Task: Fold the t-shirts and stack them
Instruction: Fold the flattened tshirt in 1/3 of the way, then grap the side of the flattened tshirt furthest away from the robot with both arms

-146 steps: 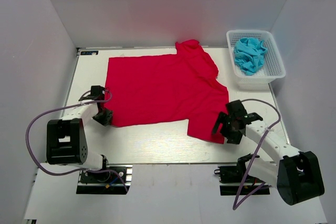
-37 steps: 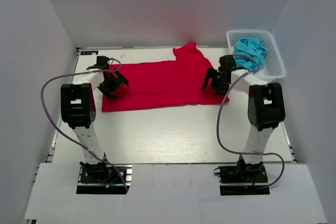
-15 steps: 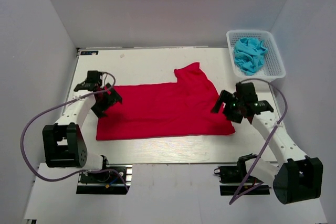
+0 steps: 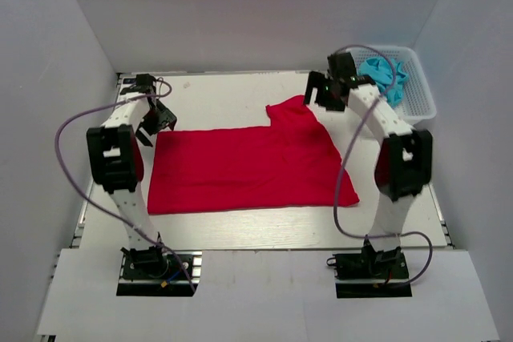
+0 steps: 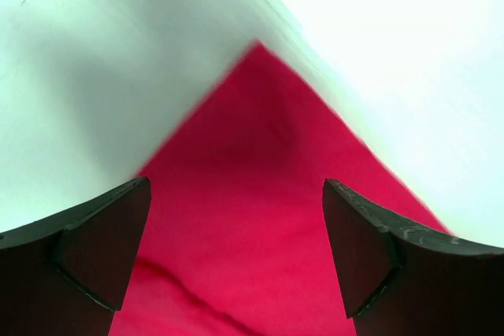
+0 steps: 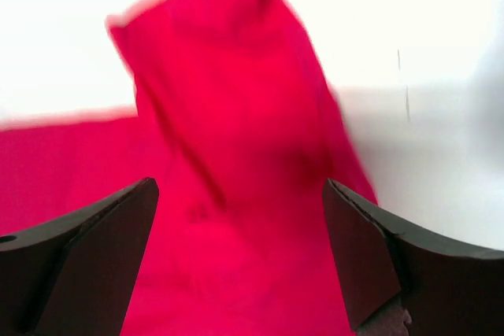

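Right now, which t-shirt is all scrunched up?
The light blue t-shirt: it sits crumpled in the white basket, while the red t-shirt lies spread flat on the table.

Both arms reach high and forward toward the far edge of the table. Left gripper near far left corner, jaws wide apart, empty. Right gripper toward far right, jaws wide apart, empty.

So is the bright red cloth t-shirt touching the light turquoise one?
Apart. The top view shows the bright red cloth t-shirt flat on the table, while the light turquoise t-shirt sits inside the white plastic mesh basket.
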Robot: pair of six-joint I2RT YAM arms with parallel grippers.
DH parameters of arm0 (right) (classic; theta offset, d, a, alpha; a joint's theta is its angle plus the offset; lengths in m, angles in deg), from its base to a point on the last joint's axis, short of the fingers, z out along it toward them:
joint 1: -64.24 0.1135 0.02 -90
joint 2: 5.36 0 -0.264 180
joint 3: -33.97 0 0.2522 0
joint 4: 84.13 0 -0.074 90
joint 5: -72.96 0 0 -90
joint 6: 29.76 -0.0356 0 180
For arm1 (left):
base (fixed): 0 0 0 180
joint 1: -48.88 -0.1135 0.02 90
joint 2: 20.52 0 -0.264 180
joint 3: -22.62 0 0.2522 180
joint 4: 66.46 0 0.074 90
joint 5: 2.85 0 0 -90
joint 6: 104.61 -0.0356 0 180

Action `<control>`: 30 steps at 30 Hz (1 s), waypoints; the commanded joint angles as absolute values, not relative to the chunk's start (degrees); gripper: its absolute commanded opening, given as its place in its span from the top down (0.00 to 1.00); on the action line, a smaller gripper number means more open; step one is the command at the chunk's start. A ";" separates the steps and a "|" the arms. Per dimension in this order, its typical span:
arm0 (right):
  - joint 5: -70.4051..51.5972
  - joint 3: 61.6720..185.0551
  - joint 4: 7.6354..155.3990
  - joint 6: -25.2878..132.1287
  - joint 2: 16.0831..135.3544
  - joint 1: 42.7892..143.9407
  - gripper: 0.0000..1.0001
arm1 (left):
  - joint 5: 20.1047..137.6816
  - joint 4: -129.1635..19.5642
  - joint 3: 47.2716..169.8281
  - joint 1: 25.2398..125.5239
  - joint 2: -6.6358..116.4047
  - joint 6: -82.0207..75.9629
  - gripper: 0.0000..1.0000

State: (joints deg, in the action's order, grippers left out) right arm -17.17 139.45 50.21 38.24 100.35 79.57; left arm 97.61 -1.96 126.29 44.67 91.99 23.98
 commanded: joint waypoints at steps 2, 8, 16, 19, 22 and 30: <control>-20.21 160.25 46.72 42.21 117.02 79.53 0.10 | 102.00 1.09 132.79 43.78 97.23 25.56 0.00; -16.01 176.67 48.95 41.52 131.57 79.44 0.10 | 104.90 1.09 134.99 43.26 101.37 26.08 0.00; -11.70 175.96 59.70 40.37 139.55 79.44 0.11 | 104.91 -0.57 134.99 43.26 104.90 26.08 0.09; -9.32 175.09 61.28 39.76 140.27 79.71 0.19 | 103.86 -1.10 134.99 43.26 106.04 26.08 0.11; -7.38 173.16 63.13 39.14 139.75 79.62 0.26 | 100.53 -3.38 134.38 43.26 107.10 25.04 0.19; -6.94 172.45 64.71 40.45 137.73 79.88 1.00 | 93.58 -6.90 134.47 43.26 109.47 23.89 0.97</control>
State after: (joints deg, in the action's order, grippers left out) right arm -7.88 172.65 61.77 39.68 139.43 79.70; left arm 97.11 -5.17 135.32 43.36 105.71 24.70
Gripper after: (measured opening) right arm 0.020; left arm 0.143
